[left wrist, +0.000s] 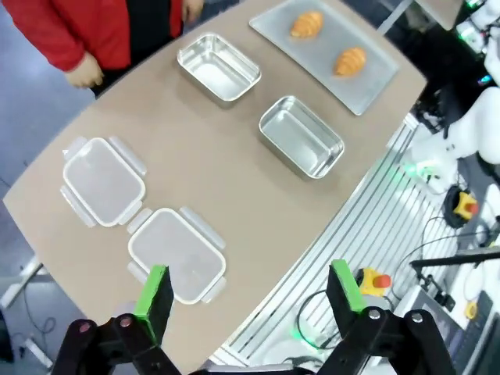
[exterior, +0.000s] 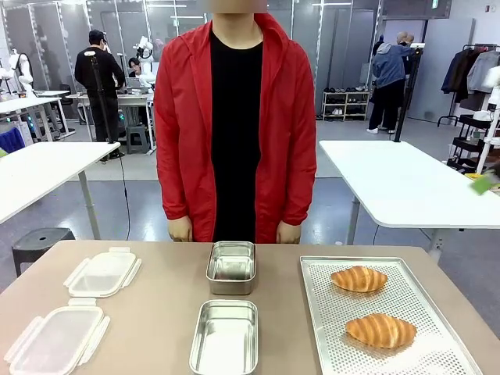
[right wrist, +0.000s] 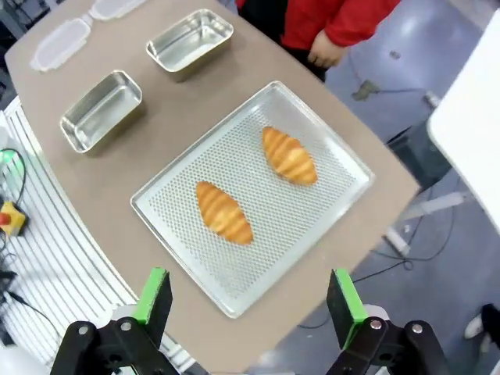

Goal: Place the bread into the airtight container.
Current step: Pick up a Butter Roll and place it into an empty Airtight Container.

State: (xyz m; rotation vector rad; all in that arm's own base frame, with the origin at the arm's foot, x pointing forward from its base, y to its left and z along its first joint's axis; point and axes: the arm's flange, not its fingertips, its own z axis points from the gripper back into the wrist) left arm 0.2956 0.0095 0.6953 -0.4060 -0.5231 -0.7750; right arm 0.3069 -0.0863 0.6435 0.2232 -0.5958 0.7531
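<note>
**Clearance: two open lanes btwn three clusters**

Front view: the tabletop [exterior: 164, 305] is bare in a wide strip btwn the lids (lower left) and the metal containers (centre). A narrower strip runs btwn the containers and the tray [exterior: 312, 312] at lower right.

- **Lids:** far lid [exterior: 102, 273] and near lid [exterior: 56, 340] lie just beside each other.
- **Containers:** far container [exterior: 231, 266] and near container [exterior: 225, 337] stand in line w/ a small gap btwn them.
- **Tray:** far croissant [exterior: 358, 279] and near croissant [exterior: 380, 330] lie well apart, w/ free mesh round each.
- **Person:** the person [exterior: 234, 125] blocks the far edge at upper centre. Their hands [exterior: 180, 229] hang just beyond the edge, near the far container.

All items are low, so access from above is open. The left gripper [left wrist: 249, 272] and right gripper [right wrist: 248, 275] hover high over the table, jaws wide.
</note>
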